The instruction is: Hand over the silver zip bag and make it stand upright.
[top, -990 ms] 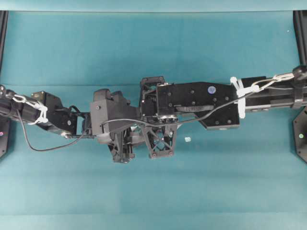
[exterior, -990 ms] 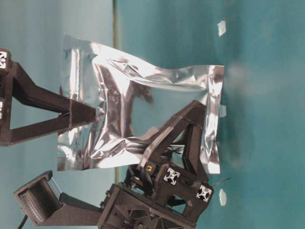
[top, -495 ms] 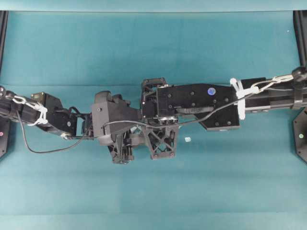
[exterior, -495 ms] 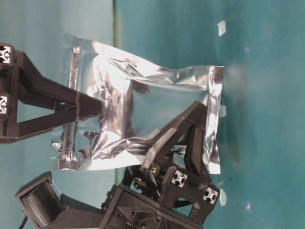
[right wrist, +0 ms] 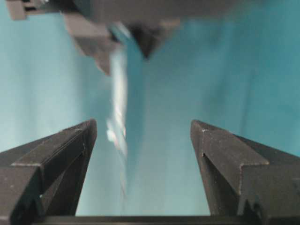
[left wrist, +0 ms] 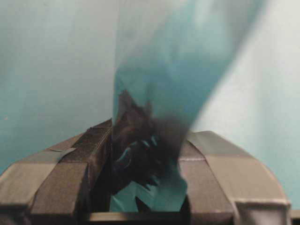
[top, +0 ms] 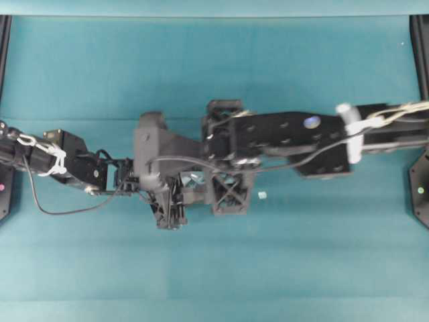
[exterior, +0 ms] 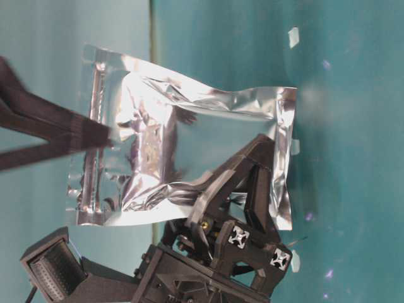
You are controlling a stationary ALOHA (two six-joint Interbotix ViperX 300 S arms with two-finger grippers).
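Note:
The silver zip bag (exterior: 189, 132) hangs between both arms, shiny and crinkled, with its zip strip toward the left of the table-level view. My left gripper (exterior: 214, 196) is shut on the bag's lower side edge. In the left wrist view the foil (left wrist: 159, 70) rises from between the left gripper's (left wrist: 147, 140) jaws. My right gripper (right wrist: 143, 124) is open, and the bag (right wrist: 119, 103) stands edge-on between its spread fingers, apart from both. One blurred right finger (exterior: 82, 134) lies over the zip end. In the overhead view both grippers (top: 167, 204) (top: 228, 194) hide the bag.
A tiny white scrap (top: 262, 195) lies on the teal table (top: 214, 268) just right of the grippers. Two arm bases stand at the left and right edges (top: 5, 188) (top: 422, 191). The arms meet at the table's middle.
My right gripper, which was shut on the bag's zip end, has opened wide and let go. The right arm shifted slightly. The left gripper still holds the bag.

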